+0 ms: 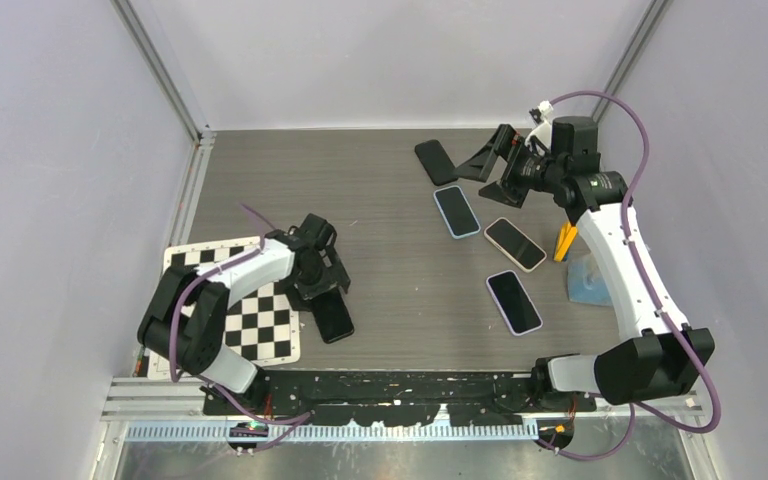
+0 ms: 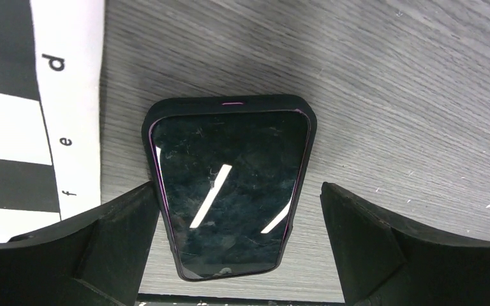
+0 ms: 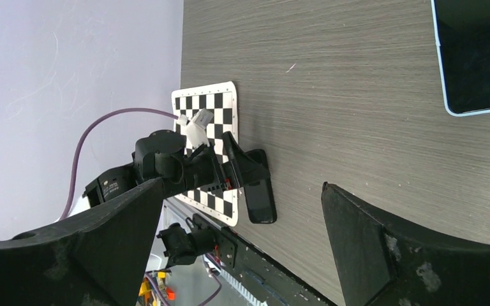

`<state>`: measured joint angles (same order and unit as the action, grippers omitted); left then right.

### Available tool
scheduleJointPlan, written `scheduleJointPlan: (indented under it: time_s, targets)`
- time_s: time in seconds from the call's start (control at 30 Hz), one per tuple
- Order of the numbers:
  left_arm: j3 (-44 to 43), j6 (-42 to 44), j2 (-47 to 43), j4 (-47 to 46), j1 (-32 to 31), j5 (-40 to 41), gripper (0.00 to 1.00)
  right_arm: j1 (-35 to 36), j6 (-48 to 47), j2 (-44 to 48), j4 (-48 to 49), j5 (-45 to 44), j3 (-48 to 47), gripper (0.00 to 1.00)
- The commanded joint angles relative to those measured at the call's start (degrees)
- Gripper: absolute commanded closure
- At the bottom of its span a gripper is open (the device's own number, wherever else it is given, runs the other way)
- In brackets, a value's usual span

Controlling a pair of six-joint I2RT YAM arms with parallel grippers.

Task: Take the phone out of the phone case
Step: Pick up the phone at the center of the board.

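A phone in a black phone case lies face up on the grey table, just right of the checkerboard mat; its screen is dark, with a thin purple rim inside the case. My left gripper stands open over the phone's far end, one finger close beside the case's left edge and the other well clear on the right. From above, the same phone sticks out in front of the left gripper. My right gripper hangs open and empty at the back right.
The checkerboard mat lies under the left arm. On the right half lie a black phone, a blue-cased phone, a tan-cased one and a lilac-cased one. A yellow object and a blue one sit by the right arm.
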<state>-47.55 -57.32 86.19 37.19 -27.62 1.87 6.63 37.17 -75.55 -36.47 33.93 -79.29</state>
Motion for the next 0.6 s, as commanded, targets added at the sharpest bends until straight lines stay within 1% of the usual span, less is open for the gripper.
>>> scheduleJointPlan:
  time_s: [0.0, 0.07, 0.17, 0.23, 0.27, 0.37, 0.4, 0.5, 0.57]
  targets:
    - [-2.6, 1.6, 4.9, -1.4, -1.1, 3.5, 0.02, 0.0, 0.0, 2.3, 2.8, 0.7, 1.4, 0.00]
    - [-4.3, 1.5, 6.7, 2.0, -1.9, 6.2, 0.02, 0.0, 0.7, 2.8, 3.7, -0.1, 2.6, 0.00]
    - [-5.7, 3.1, 8.4, 3.2, -3.5, 8.7, 0.01, 0.1, 1.7, 3.3, 5.5, 0.4, 5.0, 0.00]
    - [-6.8, 3.3, 9.6, 5.2, -4.9, 10.9, 0.00, 0.4, 1.4, 3.0, 4.8, 0.4, 5.3, 0.00]
    - [-7.3, 3.3, 10.2, 6.1, -5.5, 11.8, 0.02, 0.9, 0.8, 3.1, 4.5, -0.2, 5.5, 0.00]
    - [-7.6, 3.4, 11.4, 7.1, -6.6, 13.4, 0.10, 1.6, -0.3, 3.5, 4.4, -3.4, 6.8, 0.00]
    - [-7.4, 3.3, 11.3, 6.9, -6.8, 13.6, 0.14, 2.0, -0.6, 3.9, 4.6, -3.8, 7.1, 0.00]
    - [-6.2, 3.2, 10.4, 5.6, -6.9, 13.3, 0.32, 3.0, -1.3, 3.7, 5.6, -4.6, 7.5, 0.00]
    - [-6.2, 3.6, 9.5, 4.3, -6.9, 12.6, 0.42, 3.6, -0.8, 2.8, 5.6, -4.6, 7.1, 0.05]
